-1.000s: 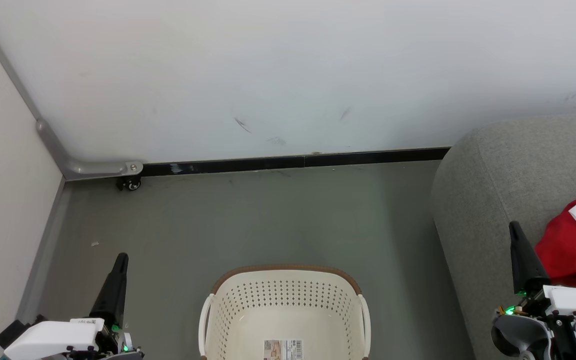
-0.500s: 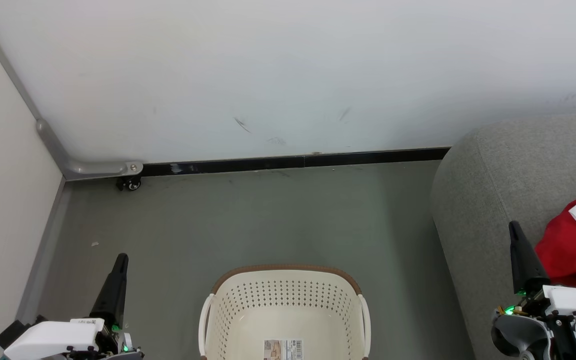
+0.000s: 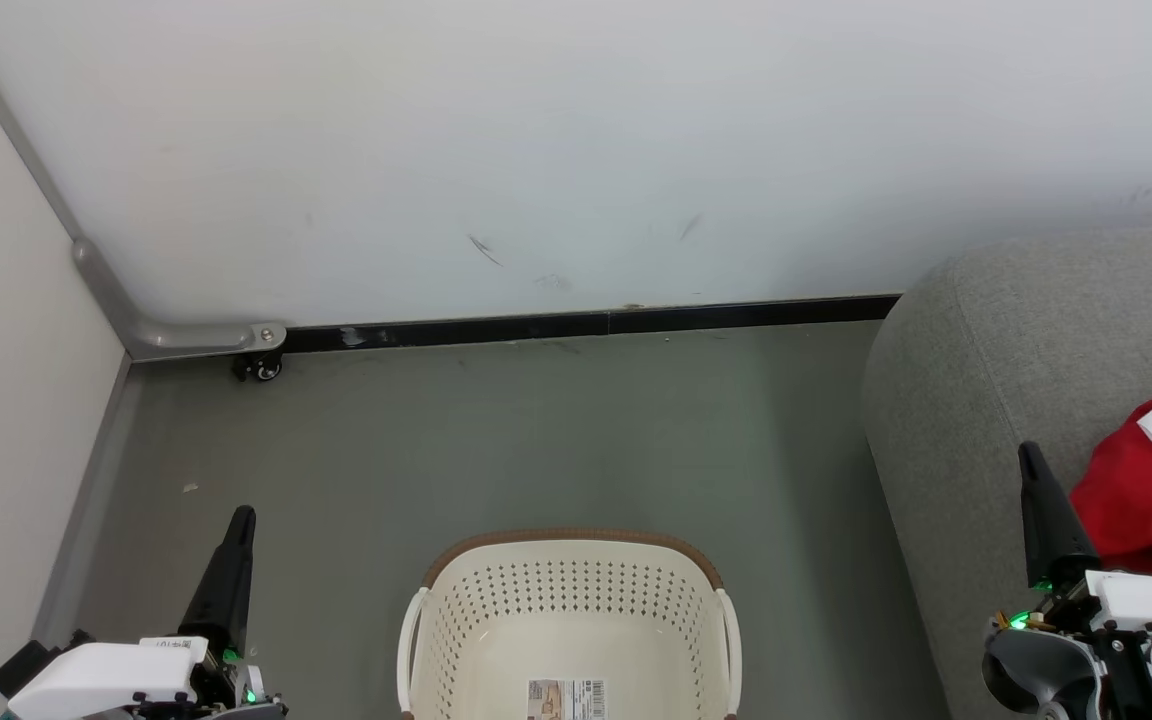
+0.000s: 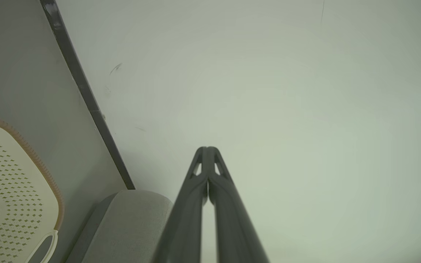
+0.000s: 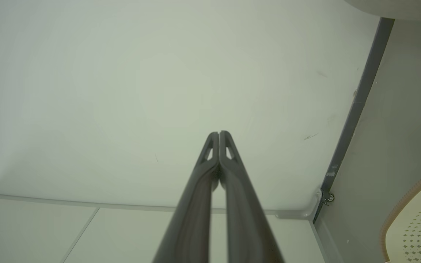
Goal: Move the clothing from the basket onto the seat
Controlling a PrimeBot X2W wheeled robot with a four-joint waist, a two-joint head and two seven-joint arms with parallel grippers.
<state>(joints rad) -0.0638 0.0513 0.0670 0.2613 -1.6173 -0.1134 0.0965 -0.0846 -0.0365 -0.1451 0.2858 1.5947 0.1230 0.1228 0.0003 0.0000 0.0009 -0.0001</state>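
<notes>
left end effector [image 3: 242,518] and right end effector [image 3: 1027,455] are both closed, holding nothing. the clothing [image 3: 1136,505] lies heaped on the seat [image 3: 986,350]; the basket [image 3: 571,539] on the floor [image 3: 536,430] looks empty. the right one, just beside the heap, could snag fabric and drag it over the seat's edge.

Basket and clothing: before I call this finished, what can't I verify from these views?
- Basket: the head view's bottom edge cuts off its near half, so a garment lying there can't be ruled out.
- Clothing on the seat: cut by the head view's right edge, so the number of garments can't be told.
- Label inside the basket: print too small to read.
</notes>
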